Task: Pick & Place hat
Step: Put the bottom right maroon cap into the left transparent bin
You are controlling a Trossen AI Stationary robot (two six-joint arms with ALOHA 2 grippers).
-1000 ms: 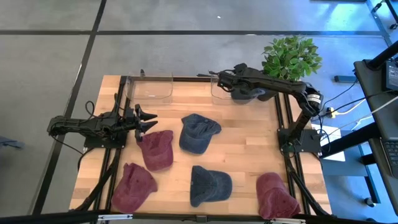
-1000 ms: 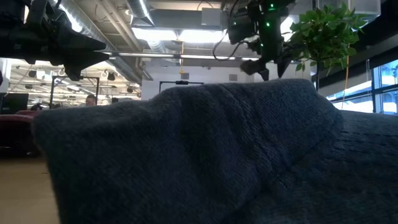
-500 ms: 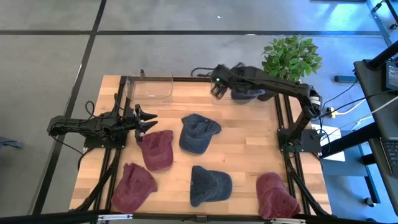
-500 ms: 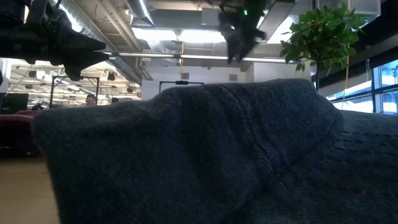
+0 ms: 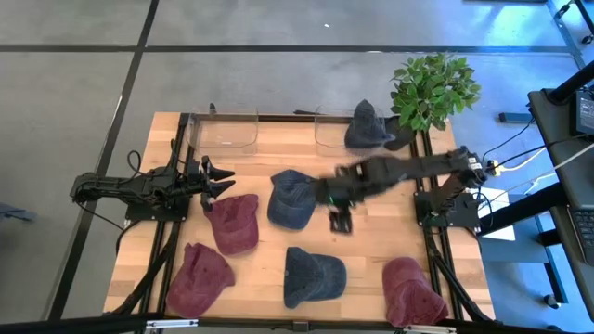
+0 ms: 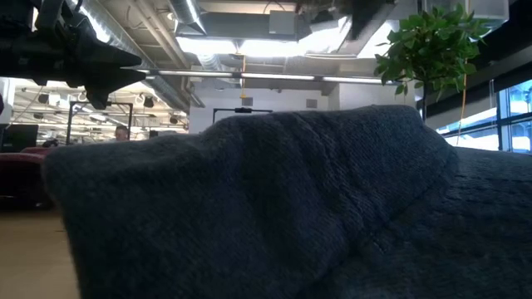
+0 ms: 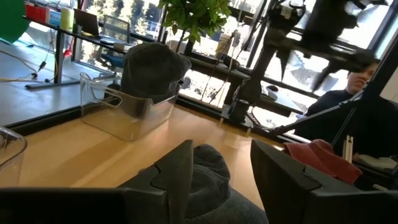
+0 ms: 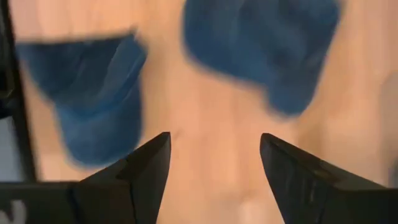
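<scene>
Pretty typical lab space; the light wooden plank worktop sits on a grey concrete floor crossed by dark seam lines; a leafy green potted plant stands on the far right corner, and a black desk with a monitor is well apart on the right with cables trailing over the floor. From table height you get an open ceiling with silver ducts and pipes and bright strip lights; tall windows on the right let in bluish daylight. The left wrist view shows more big windows, a green panel and a seated person behind the frame.
</scene>
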